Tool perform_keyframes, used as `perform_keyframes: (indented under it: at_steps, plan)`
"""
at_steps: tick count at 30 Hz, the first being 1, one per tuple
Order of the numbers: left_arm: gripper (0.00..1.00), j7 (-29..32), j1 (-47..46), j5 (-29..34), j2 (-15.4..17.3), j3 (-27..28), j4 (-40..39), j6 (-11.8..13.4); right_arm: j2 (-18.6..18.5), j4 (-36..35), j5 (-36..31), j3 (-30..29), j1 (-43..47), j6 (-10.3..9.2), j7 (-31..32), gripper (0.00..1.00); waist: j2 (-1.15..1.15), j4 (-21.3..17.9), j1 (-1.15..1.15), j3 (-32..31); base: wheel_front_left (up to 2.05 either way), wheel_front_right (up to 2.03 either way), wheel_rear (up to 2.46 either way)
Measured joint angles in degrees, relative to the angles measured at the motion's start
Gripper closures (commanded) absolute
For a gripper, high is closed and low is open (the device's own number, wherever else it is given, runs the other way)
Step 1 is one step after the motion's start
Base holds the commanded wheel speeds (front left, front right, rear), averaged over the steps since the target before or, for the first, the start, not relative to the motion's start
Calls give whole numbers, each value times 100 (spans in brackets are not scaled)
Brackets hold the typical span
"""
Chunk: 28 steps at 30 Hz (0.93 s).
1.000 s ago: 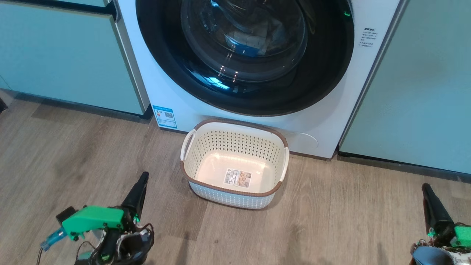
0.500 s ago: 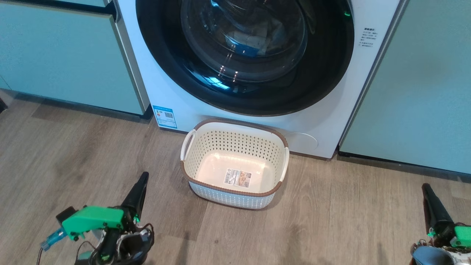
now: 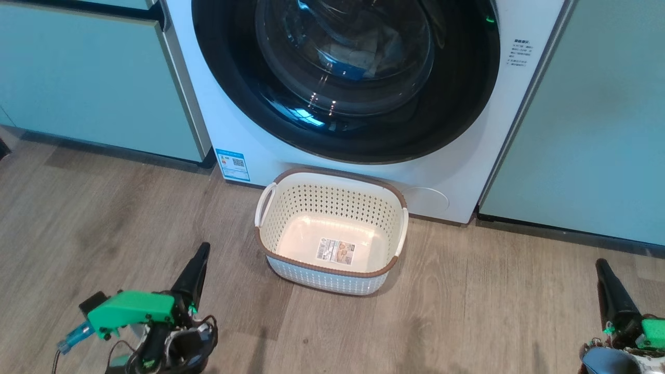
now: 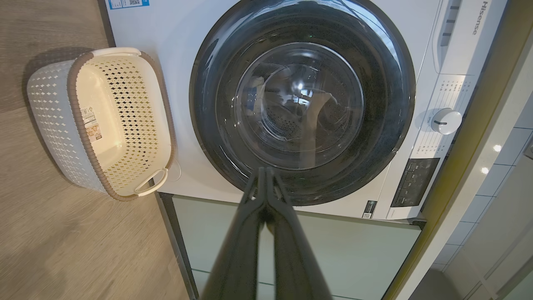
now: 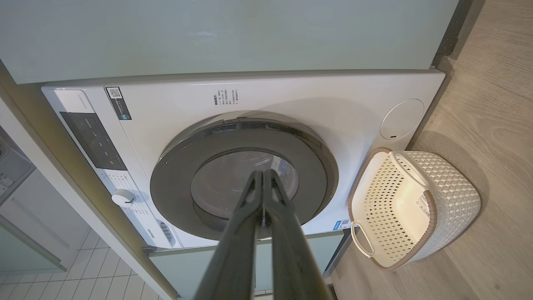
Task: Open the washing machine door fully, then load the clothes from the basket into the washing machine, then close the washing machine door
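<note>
Wood floor (image 3: 104, 208) below, hovering left gripper (image 3: 202, 249) and right gripper (image 3: 601, 265), both pinched together, either side of the empty basket (image 3: 332, 270), facing the shut washing machine door (image 3: 457, 93).

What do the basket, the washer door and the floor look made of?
Basket: likely moulded plastic, matte cream, with perforated walls. Washing machine door: glossy black rim, plastic or coated glass judging by reflections, around a clear bowl, probably glass. Floor: matte wood-grain planks; wood or laminate, cannot tell.
</note>
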Motion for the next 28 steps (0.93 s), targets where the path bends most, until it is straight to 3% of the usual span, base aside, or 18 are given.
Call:
perform_keyframes:
  at_steps: [28]
  plan:
    - [100,0,0,0,0,0,0,0,0,0,0,0,0,0,0,100,0,0,0,0,0,0,0]
